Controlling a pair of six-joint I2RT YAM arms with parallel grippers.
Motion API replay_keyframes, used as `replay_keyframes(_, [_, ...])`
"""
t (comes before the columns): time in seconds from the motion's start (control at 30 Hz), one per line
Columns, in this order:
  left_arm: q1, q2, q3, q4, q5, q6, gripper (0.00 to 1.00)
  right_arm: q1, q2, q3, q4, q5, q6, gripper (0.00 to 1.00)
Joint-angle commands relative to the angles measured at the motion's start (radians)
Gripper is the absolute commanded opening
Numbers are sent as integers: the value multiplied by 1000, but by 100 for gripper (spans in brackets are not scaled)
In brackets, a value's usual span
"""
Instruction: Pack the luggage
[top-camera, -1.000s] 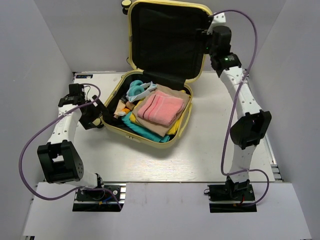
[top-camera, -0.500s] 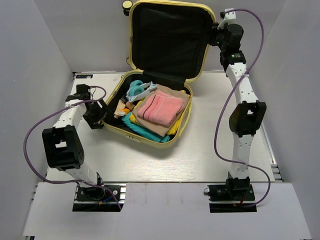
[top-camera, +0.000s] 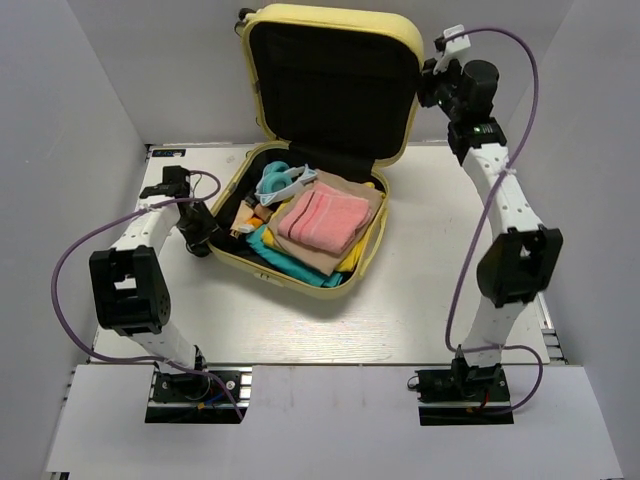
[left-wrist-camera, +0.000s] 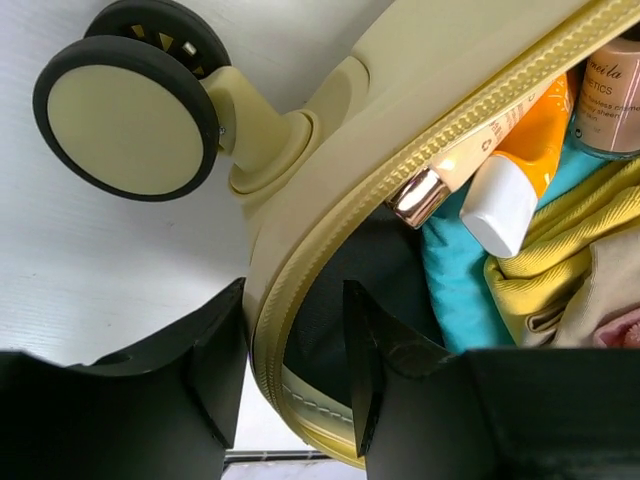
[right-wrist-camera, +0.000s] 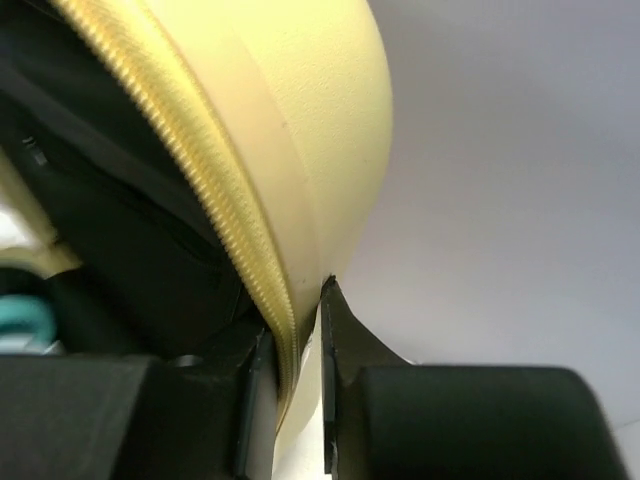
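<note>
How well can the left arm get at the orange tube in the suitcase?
Probably not yet: the left gripper straddles the suitcase rim. The orange tube lies close and uncovered, so it could after letting go.

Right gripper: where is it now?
In the top view the right gripper sits far right, on the right edge of the luggage lid, near its upper corner; the wrist view shows its fingers straddling the zippered rim.

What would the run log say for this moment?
luggage: open | left fingers: astride its base rim | right fingers: pinching its lid edge
</note>
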Motion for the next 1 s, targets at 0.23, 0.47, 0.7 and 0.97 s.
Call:
replay_keyframes(0.23, [-61, -146, 32, 6, 23, -52, 82, 97, -527, -529, -65, -283, -147, 0])
replay_keyframes(0.47, [29, -404, 172, -325, -345, -131, 100, 137, -752, -773, -100, -392, -66, 0])
replay_keyframes(0.7, [127, -605, 158, -405, -477, -159, 100, 235, -923, -956, -391, -743, -142, 81])
replay_keyframes(0.97, [137, -543, 95, -378, -295, -145, 100, 248, -957, -978, -409, -236, -31, 90])
